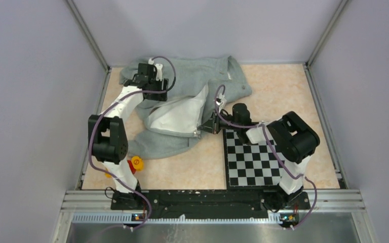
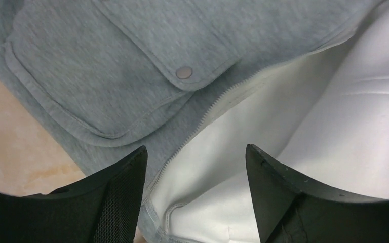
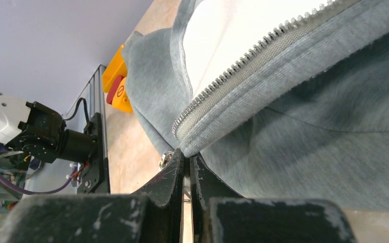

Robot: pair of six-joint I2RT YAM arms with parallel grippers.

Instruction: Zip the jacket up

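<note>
Top external view: the jacket (image 1: 192,76) lies crumpled across the far left of the tan surface (image 1: 278,86), its front fallen open so that the white lining (image 1: 177,116) shows, and its near hem reaches toward a yellow and red button (image 1: 135,163) by the left arm's base. The left arm stretches over the jacket's far left part, its jaws hidden under the wrist from here. The right arm bends in over a chessboard (image 1: 256,162) that lies flat on the near right of the surface, and its jaws meet the jacket's near right corner just beside the board's far left corner. Left wrist view: the left jaws stand wide apart above the jacket, with nothing between them but open air over the cloth; below them the zipper teeth (image 2: 202,119) run along the edge where grey fleece meets the lining, and a pocket flap (image 2: 131,66) with a round snap (image 2: 184,72) lies to the left of that edge, bare surface showing past it. Right wrist view: the right jaws are pressed almost together on the end of the jacket's zipper edge (image 3: 243,61), where the teeth stop at the hem; a small metal piece (image 3: 165,160) sits just beside one finger, too small to tell what it is, and the yellow and red button shows beyond the cloth
</note>
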